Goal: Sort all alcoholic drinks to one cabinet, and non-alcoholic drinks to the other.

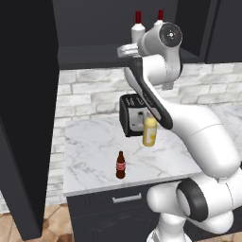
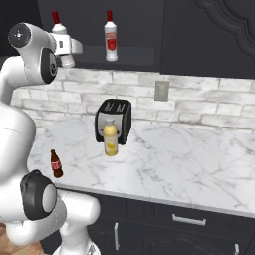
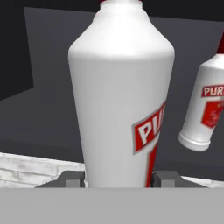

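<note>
white plastic fills my hand camera: a tall slim white bottle with a red cap and red label stands between my two dark finger tips, one on each side of its base, so i read the gripper as clenched on this bottle. from the right base view i see the same held bottle at the front lip of the dark charcoal upper wall cabinet, its bottom hanging just past the shelf edge and over the pale brick wall. a second tall white bottle with a red cap stands upright on the plain dark shelf to the held one's right, apart from it, with open shelf beyond it.

down on the white marble counter a fat yellow juice bottle with a pale grey cap stands just in front of a black and silver toaster. a small dark brown bottle with a red label stands near the counter's front edge, well apart from the juice. from the left base view that brown bottle has bare marble all round it, and a tall dark cabinet side closes off the left.
</note>
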